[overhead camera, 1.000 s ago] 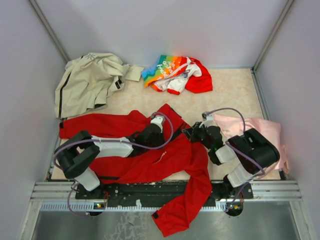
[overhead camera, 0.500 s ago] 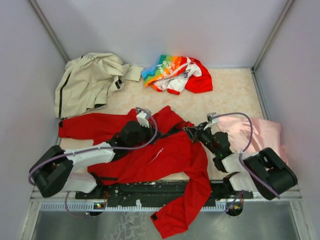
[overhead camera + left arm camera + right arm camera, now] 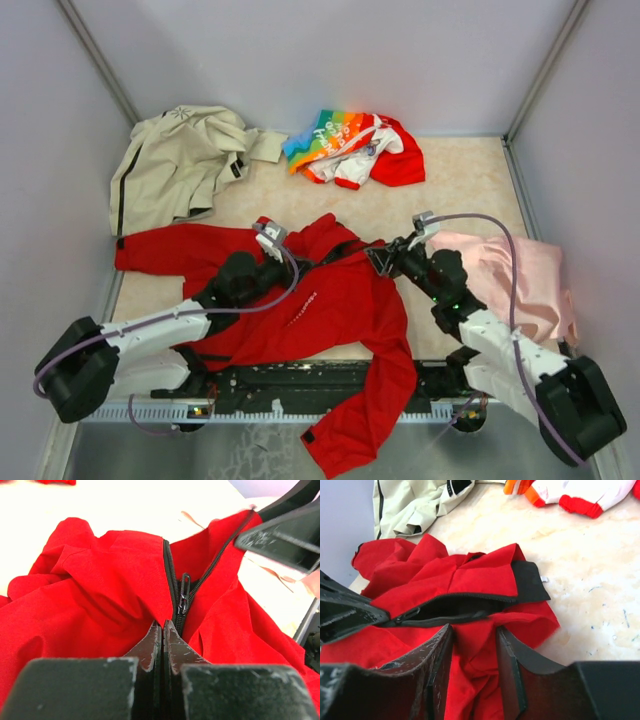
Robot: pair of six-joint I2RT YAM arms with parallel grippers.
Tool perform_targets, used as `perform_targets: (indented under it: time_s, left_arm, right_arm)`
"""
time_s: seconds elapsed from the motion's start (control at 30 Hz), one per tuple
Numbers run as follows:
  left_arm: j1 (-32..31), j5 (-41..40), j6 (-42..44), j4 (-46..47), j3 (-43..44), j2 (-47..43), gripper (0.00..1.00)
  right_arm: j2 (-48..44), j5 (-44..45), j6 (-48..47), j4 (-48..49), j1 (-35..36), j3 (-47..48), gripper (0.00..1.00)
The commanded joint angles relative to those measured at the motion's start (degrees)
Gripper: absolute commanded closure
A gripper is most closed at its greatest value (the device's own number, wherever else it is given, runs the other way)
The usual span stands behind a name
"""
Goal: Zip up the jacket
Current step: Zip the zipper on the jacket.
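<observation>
The red jacket (image 3: 340,300) lies spread across the table's front, one sleeve hanging over the near edge. Its front zipper (image 3: 184,594) is partly open near the collar and shows black lining (image 3: 527,580). My left gripper (image 3: 293,266) is shut, its tips (image 3: 164,625) pinching the red fabric just below the zipper slider. My right gripper (image 3: 378,258) is letting go of a bunch of red fabric between its fingers (image 3: 472,630) by the collar edge. The right gripper also shows in the left wrist view (image 3: 280,535).
A beige jacket (image 3: 175,165) lies at the back left and a rainbow-printed garment (image 3: 350,145) at the back middle. A pink cloth (image 3: 520,275) lies under the right arm. Grey walls close in the table on three sides.
My left gripper has moved left with the jacket fabric in it, and the jacket has shifted left and spread flatter. The right arm has stretched out while its gripper stays near the collar.
</observation>
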Motion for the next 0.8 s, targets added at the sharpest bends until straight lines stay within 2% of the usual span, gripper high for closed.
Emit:
perform_targets:
  time_s: [0.0,0.1,0.27,0.37,0.77]
  left_arm:
    - [0.61,-0.77,4.79,7.44,-1.39,-2.59,1.00]
    - [0.60,-0.77,6.46,7.96,-1.98,-2.98,1.00]
    - [0.62,1.23,10.12,7.90,-1.92,-3.10,1.00]
    - [0.60,2.53,11.01,7.52,-2.06,-3.39,1.00]
    - [0.33,3.40,14.25,3.19,0.04,-2.42,1.00]
  right_arm:
    - [-7.75,1.32,-2.78,-20.25,0.59,9.99,0.60]
    - [-9.83,-0.26,-3.55,-28.91,0.99,15.06,0.59]
    - [-5.85,-5.00,-3.65,-30.65,3.97,21.57,0.59]
    - [0.95,-5.06,-4.17,-30.07,6.26,25.73,0.60]
    - [28.00,-5.86,-9.07,-42.36,11.49,52.07,0.59]
